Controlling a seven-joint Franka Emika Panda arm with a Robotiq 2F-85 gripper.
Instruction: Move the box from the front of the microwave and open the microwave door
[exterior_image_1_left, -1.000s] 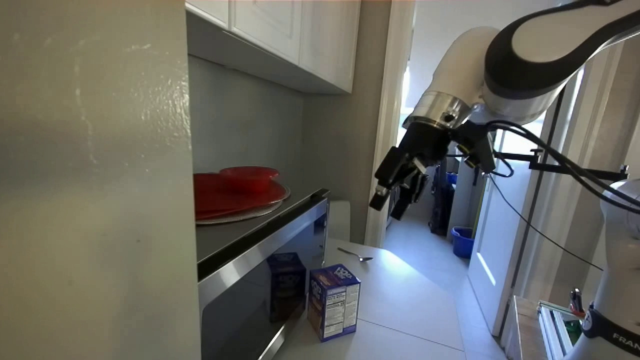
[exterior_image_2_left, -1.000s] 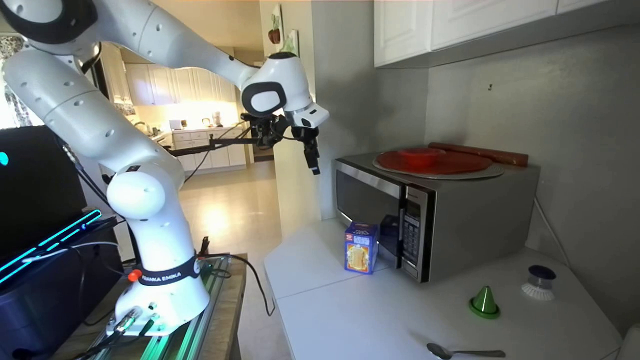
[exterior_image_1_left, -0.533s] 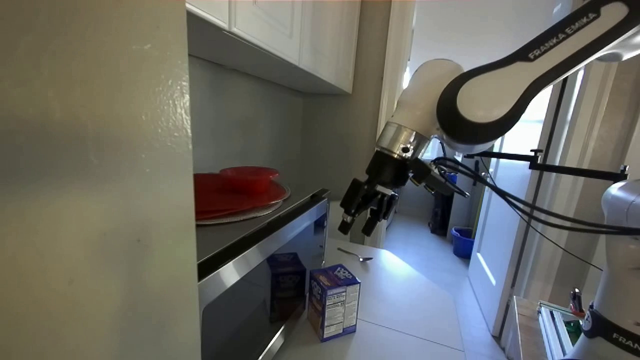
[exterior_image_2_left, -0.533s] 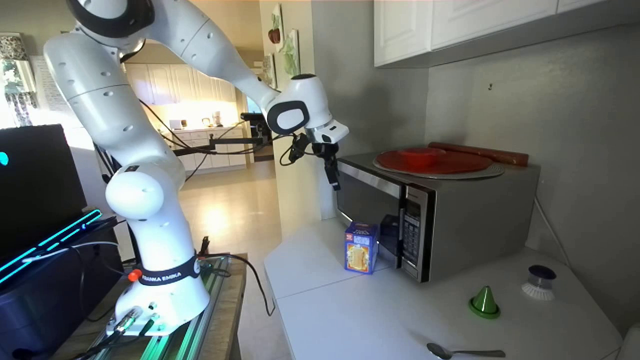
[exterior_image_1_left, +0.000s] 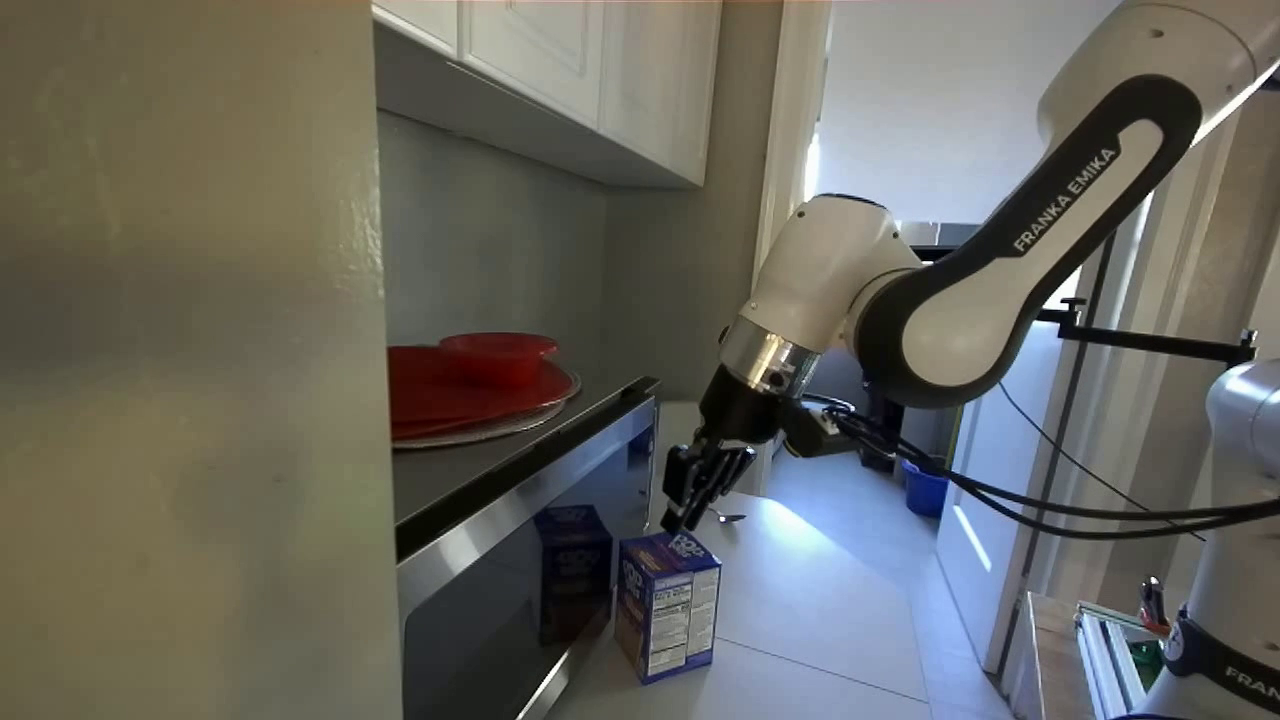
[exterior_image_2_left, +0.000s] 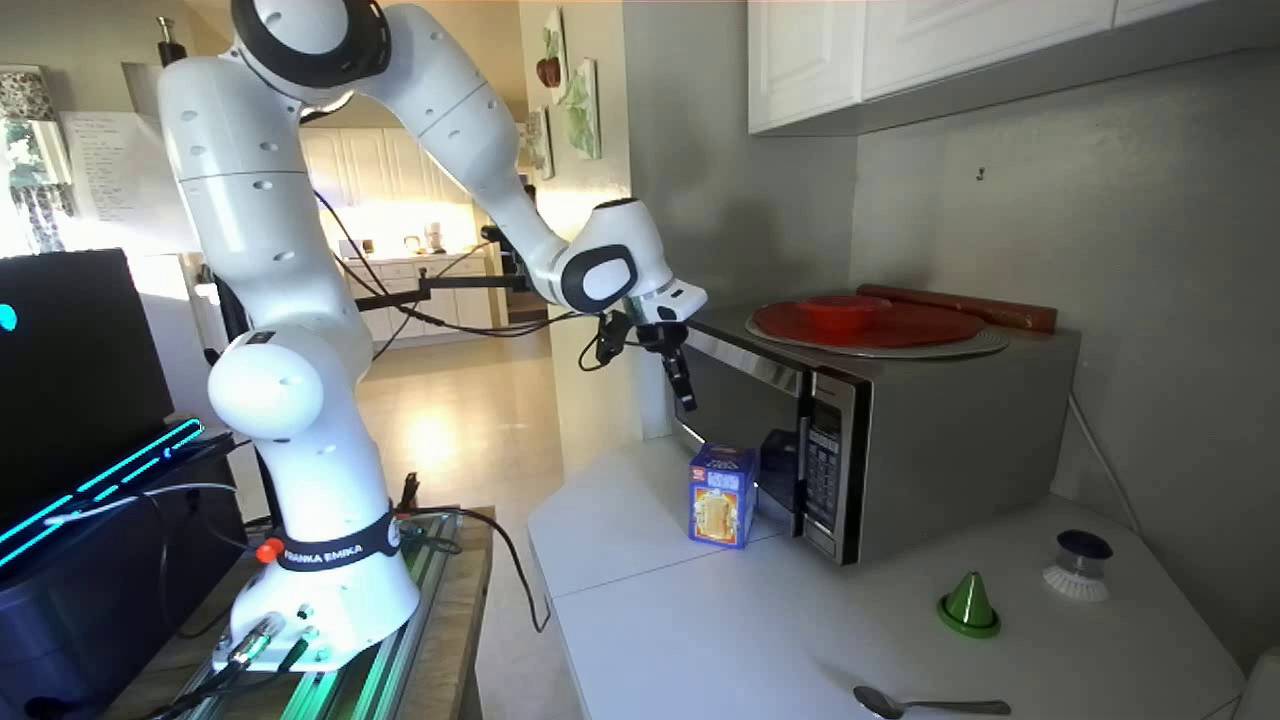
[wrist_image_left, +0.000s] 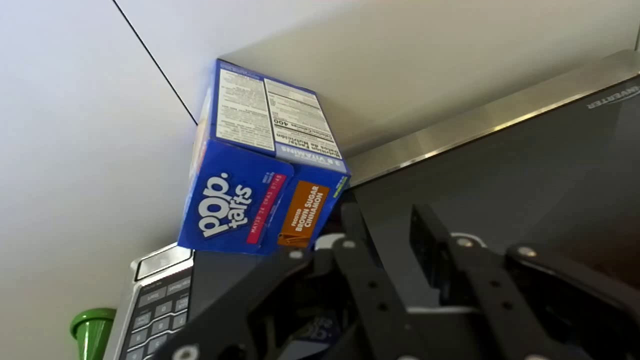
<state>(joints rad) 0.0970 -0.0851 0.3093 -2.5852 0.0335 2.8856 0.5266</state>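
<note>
The arm (exterior_image_2_left: 480, 140) is lower now, and it leans in closer to the microwave (exterior_image_2_left: 960, 450) than it did a second ago. That is the big change. The gripper (exterior_image_2_left: 688, 405) is down near the top of the box (exterior_image_2_left: 722, 500) but apart from it, off to the side away from the buttons (exterior_image_2_left: 823, 480). Its fingers (wrist_image_left: 430, 242) have come much nearer to each other, too. In the wrist view there is still a gap, and nothing sits in it, so the gripper is not pinching anything.

The box has not budged. It stands up straight on the counter (exterior_image_2_left: 650, 640), right in front of the microwave door (exterior_image_2_left: 742, 395), over by the end with the buttons. I can't tell if it touches the door. The door is closed.

To me this means that moving the box is just about to start. With the fingers drawn in like that, I think the arm may push the box and not grab it. If it pushes too high, the box might tip over. And I guess the door can't swing out until the box is gone
</note>
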